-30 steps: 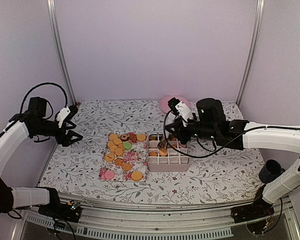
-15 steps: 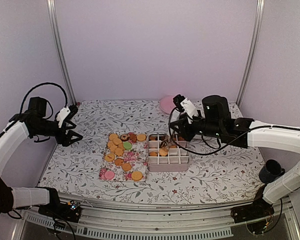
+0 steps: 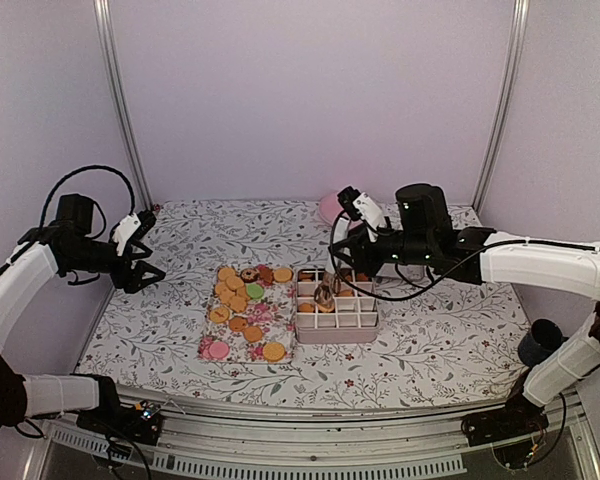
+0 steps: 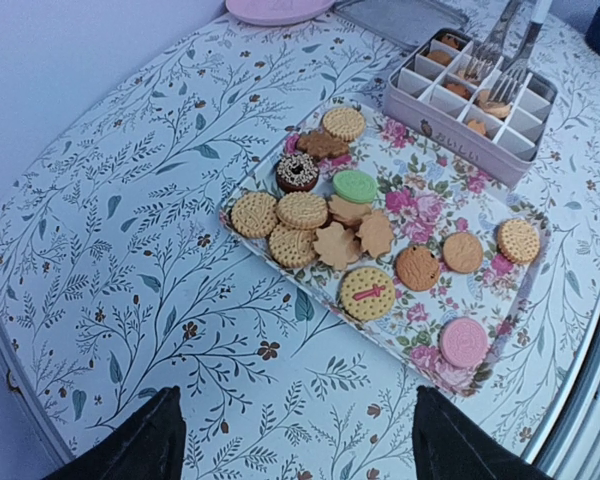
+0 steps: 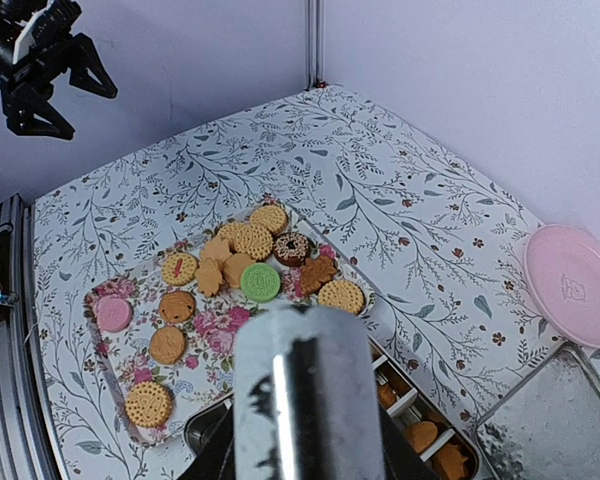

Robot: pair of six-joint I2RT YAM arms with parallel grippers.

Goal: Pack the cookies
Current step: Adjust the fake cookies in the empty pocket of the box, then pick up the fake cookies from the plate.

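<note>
Right gripper (image 3: 343, 260) shifted, clutching tongs (image 4: 505, 58); left gripper (image 3: 148, 275) gapes empty; cookies (image 4: 302, 212) mostly golden.

The left arm (image 3: 20, 285) rises along the left edge of the desk, elbow bent, its forearm pointing right. The left gripper (image 3: 152, 247) hangs above the desk's left side with its jaws spread wide and nothing between them. The right arm (image 3: 540, 265) stretches leftward from the right side, its wrist tipped down over the middle of the desk. The right gripper (image 3: 342, 255) is closed partway on metal tongs (image 5: 305, 390).
</note>
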